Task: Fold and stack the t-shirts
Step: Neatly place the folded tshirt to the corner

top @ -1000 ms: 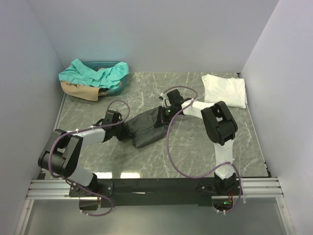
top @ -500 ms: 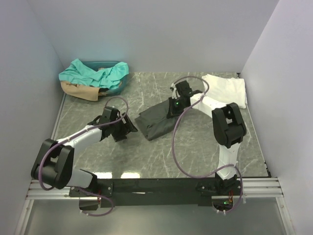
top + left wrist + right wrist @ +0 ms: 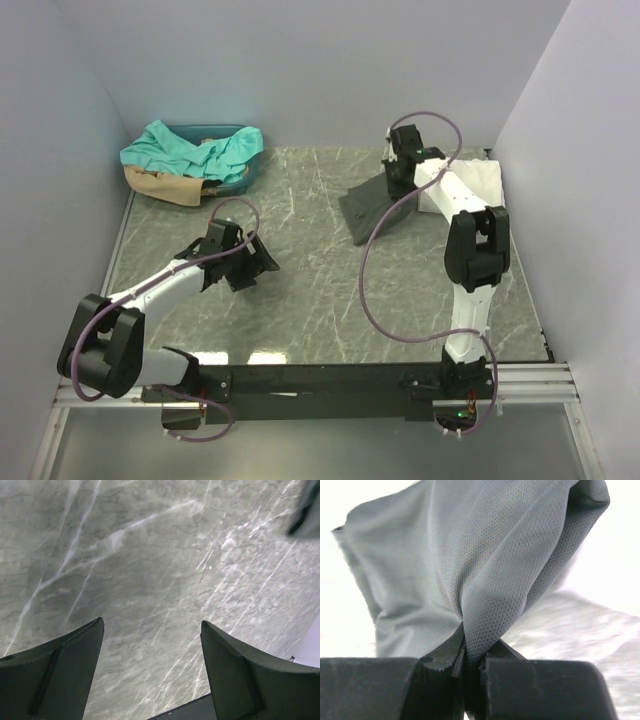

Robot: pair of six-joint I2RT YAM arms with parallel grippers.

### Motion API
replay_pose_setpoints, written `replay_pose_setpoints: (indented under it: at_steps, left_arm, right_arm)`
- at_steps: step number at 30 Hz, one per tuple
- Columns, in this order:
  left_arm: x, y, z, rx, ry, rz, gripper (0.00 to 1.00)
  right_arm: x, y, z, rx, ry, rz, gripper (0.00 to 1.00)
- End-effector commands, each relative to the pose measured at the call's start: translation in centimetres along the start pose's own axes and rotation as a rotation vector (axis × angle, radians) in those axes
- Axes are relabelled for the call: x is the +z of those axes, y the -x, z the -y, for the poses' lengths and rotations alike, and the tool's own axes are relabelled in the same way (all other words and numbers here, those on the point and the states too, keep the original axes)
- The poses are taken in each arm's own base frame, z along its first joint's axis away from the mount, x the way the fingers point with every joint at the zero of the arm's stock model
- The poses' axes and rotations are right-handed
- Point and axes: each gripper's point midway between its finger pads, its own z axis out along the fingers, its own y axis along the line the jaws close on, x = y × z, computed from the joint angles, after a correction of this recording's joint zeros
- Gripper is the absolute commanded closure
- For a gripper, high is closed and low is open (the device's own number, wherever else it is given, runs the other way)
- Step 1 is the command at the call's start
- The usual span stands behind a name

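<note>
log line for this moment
right claw: shut on grey shirt, near white shirt | left claw: open, empty, over table

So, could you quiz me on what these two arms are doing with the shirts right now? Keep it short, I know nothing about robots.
1. True or false: the left gripper is holding a piece of cloth.
2. What is the right gripper pinching? A) the dark grey shirt; B) a plastic cup; C) nothing at all.
3. In the top view, which corner of the table holds the white shirt?

Key
1. False: its fingers are apart, with only bare table between them.
2. A: the fingers are closed on a fold of the grey cloth.
3. The far right corner, next to the right arm.
</note>
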Motion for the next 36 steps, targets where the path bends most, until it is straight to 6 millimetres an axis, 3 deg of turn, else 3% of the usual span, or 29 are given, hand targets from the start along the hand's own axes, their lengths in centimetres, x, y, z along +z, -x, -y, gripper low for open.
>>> replay_pose_setpoints:
  at_steps: [1, 9, 13, 17, 22, 24, 32, 36]
  left_arm:
    - [-0.4, 0.1, -0.4, 0.010, 0.004, 0.024, 0.16]
    - [0.0, -0.5, -1.3, -0.005, 0.032, 0.012, 0.16]
    - [0.1, -0.6, -1.9, -0.009, 0.050, 0.011, 0.16]
    - [0.2, -1.0, -2.3, -0.019, 0.060, 0.003, 0.16]
    - [0.1, -1.3, -2.6, -0.025, 0.066, 0.000, 0.16]
    - [0.0, -1.4, -2.7, -0.028, 0.069, -0.002, 0.16]
    - [-0.5, -1.2, -2.7, -0.022, 0.078, 0.006, 0.16]
    - [-1.1, -1.0, -2.6, -0.018, 0.081, 0.015, 0.16]
  right_arm:
    - [-1.4, 3.4, 5.0, -0.064, -0.191, 0.047, 1.00]
    - [-4.2, 8.8, 11.0, -0.065, -0.353, 0.154, 1.00]
    - [-5.3, 10.3, 13.9, -0.032, -0.384, 0.191, 1.00]
    - [-6.2, 11.6, 15.5, -0.005, -0.383, 0.231, 1.00]
    - [-6.3, 11.9, 16.5, 0.023, -0.368, 0.249, 1.00]
    - [-6.0, 11.4, 18.1, 0.046, -0.375, 0.238, 1.00]
    - [-2.6, 8.9, 20.7, 0.103, -0.386, 0.171, 1.00]
    - [-1.7, 9.0, 23.1, 0.156, -0.436, 0.186, 1.00]
